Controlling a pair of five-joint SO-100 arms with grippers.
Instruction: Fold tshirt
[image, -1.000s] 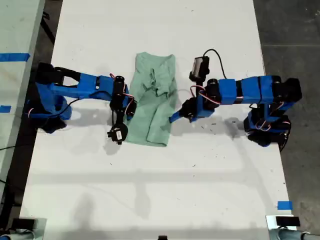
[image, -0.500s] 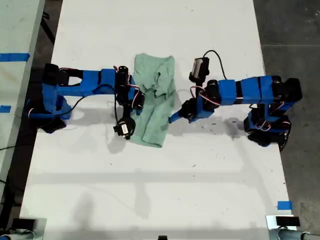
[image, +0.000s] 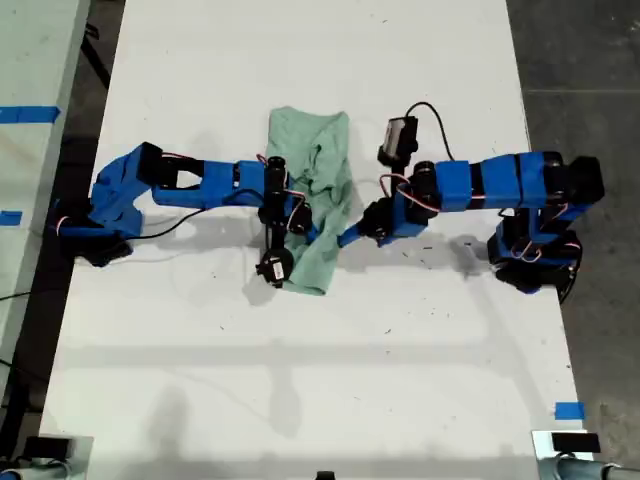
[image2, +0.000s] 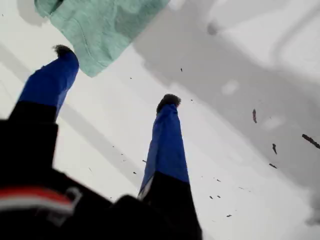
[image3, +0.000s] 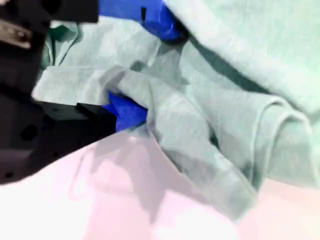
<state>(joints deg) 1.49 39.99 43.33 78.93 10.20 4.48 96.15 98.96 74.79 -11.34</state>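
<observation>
White tabletop (image: 320, 380) fills most of the exterior view, with dark floor along both sides and a strip of blue tape (image: 568, 410) near that view's lower right corner. No container stands on it. At the middle lies the tshirt (image: 318, 150), pale mint green, folded into a long narrow shape running from the far side toward the near side, rumpled around its middle. Two blue arms reach in toward it, one from the exterior view's left and one from its right. My second gripper (image3: 135, 70), on the arm from the exterior view's left, is over the near half of the cloth; in the second wrist view its blue fingers (image3: 127, 110) are pinched on a bunched fold of the tshirt (image3: 235, 90), with cloth draped over and between them so the tips are mostly hidden. My first gripper (image2: 116, 75), on the arm from the exterior view's right, sits at the cloth's edge on that side; its two blue fingers (image2: 165, 145) stand wide apart with nothing between them, one dark tip just beside a corner of the tshirt (image2: 100, 25), the other above bare, speckled tabletop (image2: 240, 125). That wrist view cuts the shirt off at its border.
</observation>
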